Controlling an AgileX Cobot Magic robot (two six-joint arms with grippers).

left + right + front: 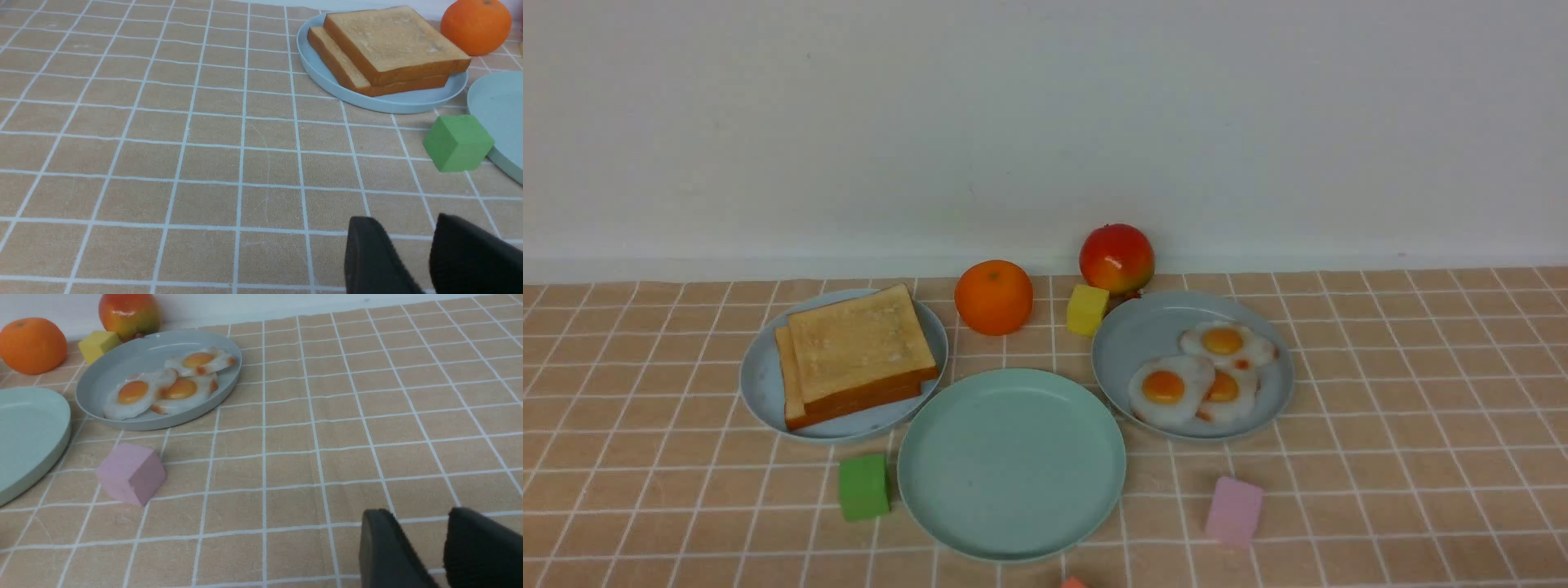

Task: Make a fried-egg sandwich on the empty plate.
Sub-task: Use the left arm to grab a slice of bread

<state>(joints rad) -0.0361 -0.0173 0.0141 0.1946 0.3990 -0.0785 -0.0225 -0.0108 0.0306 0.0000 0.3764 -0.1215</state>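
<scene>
The empty plate [1011, 465] lies front-centre on the tablecloth [1421, 408], between the bread slices [862, 347] on its left and the fried eggs [1168, 390] on its right; left gripper [404, 228] and right gripper [416, 522] stand partly open, holding nothing.

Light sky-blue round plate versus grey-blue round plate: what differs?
The light sky-blue round plate holds two stacked toast slices; the grey-blue round plate holds three fried eggs. The sky-blue one sits left of the empty mint-green plate, the grey-blue one right. Both are round and shallow.
</scene>
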